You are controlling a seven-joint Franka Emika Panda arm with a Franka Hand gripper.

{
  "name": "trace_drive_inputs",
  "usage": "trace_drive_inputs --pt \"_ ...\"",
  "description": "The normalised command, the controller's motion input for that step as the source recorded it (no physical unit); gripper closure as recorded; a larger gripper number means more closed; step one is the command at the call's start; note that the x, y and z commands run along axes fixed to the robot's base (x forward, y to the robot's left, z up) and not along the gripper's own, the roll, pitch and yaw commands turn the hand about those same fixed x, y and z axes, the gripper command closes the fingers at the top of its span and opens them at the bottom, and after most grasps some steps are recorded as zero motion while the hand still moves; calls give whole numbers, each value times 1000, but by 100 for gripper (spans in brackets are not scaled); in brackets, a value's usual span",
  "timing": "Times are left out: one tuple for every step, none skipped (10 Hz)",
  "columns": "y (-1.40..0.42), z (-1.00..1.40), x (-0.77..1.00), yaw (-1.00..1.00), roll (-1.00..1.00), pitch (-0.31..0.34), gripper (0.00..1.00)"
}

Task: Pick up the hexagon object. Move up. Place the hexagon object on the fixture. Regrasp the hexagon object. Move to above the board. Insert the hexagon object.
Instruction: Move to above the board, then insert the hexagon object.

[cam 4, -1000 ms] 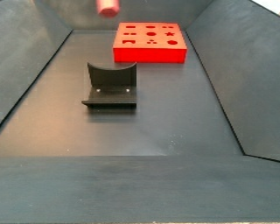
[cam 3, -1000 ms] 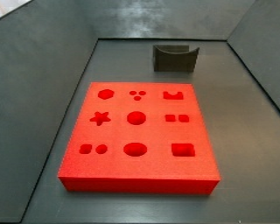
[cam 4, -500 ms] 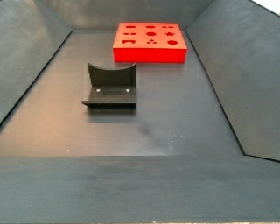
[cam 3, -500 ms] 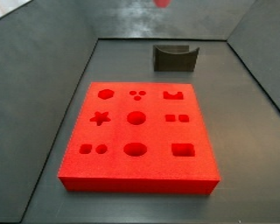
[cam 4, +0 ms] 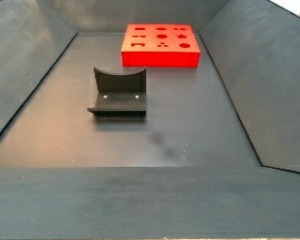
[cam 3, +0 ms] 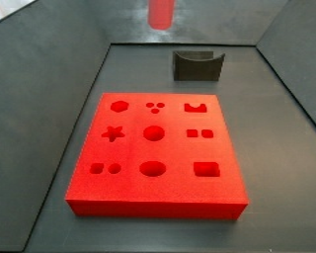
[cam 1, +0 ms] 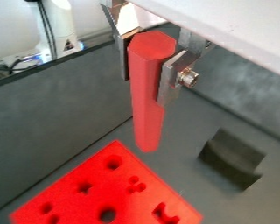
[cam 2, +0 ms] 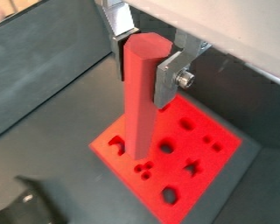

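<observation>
Two wrist views alone show the two-finger gripper (cam 1: pixel 150 63) with its flat silver fingers (cam 1: pixel 173 73) clamped on the upper end of the long slim matte red hexagon object (cam 1: pixel 149 92), which hangs down between them. Neither side view shows the gripper; in a side view only the bar's lower end (cam 3: pixel 161 12) enters at the upper edge, well above the floor, and from the opposite side it is out of frame altogether. The bar is smooth, evenly red and blunt-ended (its facets are plain to see in the wrist views). Below it lies the large thick red rectangular board (cam 1: pixel 73 192) with shaped recesses, and the small dark fixture (cam 1: pixel 234 156) with a notched top stands apart from the board on the grey floor (cam 4: pixel 178 131).
</observation>
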Motion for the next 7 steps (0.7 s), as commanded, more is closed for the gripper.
trace_drive_inputs --pt "-50 7 -75 -43 -382 -22 100" --pt "-32 6 -54 -30 -291 -23 100" --pt "0 0 0 0 0 -10 100" --pt "0 -51 -80 14 -27 -101 100" --pt "0 -211 -306 -129 -176 -217 100" --pt "129 -497 -186 -360 -101 0 100" --pt "229 -637 -186 -503 -243 0 100"
